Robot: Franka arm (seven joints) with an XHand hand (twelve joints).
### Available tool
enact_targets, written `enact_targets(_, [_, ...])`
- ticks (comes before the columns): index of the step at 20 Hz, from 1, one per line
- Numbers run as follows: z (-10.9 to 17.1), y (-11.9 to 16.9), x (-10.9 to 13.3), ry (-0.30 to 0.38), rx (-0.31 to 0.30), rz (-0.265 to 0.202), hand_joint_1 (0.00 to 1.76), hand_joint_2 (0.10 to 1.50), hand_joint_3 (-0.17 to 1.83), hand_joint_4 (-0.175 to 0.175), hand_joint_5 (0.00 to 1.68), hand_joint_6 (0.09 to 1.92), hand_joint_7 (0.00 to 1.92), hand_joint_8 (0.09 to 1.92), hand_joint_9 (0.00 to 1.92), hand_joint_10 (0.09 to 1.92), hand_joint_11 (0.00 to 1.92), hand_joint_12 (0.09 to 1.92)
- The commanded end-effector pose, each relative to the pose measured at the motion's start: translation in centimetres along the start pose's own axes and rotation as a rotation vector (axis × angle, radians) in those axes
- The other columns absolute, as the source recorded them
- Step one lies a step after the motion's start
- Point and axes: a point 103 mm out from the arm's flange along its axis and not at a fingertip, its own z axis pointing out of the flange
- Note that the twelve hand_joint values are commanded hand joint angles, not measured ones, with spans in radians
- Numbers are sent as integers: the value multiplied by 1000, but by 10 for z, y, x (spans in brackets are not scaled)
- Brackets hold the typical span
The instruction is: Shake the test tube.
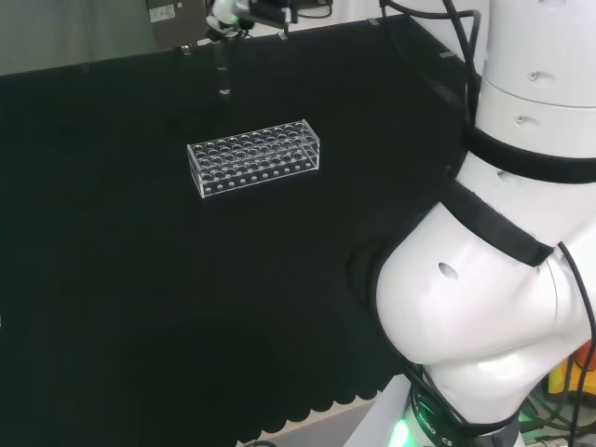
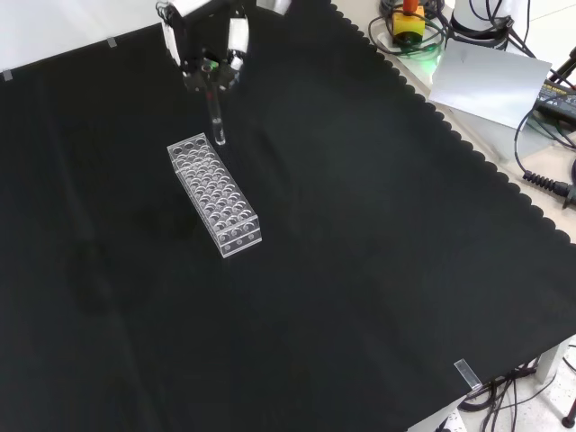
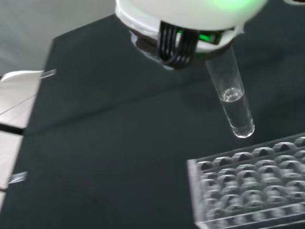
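Front view: a clear test tube (image 2: 217,120) is held upright by the hand (image 2: 209,59), whose fingers are closed around its upper end, and it hangs above the black cloth (image 2: 378,234) just past the far end of a clear multi-hole test tube rack (image 2: 213,193). In the wrist view the tube's rounded bottom is seen clear of the rack — a little clear liquid sits in its lower part. In the head view the tube is seen behind the rack.

Even, bright room light fell on the matte black cloth (image 2: 360,270), which gave no glare. The hand (image 3: 190,14) sat blurred and overexposed (green glow included) in the wrist view.
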Motion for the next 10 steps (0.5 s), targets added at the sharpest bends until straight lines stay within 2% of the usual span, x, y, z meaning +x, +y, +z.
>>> enact_targets(1, [-30,-15,-86,-51,-72,146,1324,774,441,-175,1325,182,1313,807,1570,668,1161,888])
enact_targets(6, [-49,-28,-129,-84,-120,229,1324,774,440,-175,1326,180,1313,807,1570,668,1161,888])
enact_targets(10, [-54,-32,-140,-82,-137,263,1324,774,440,-175,1327,178,1313,806,1570,667,1161,888])
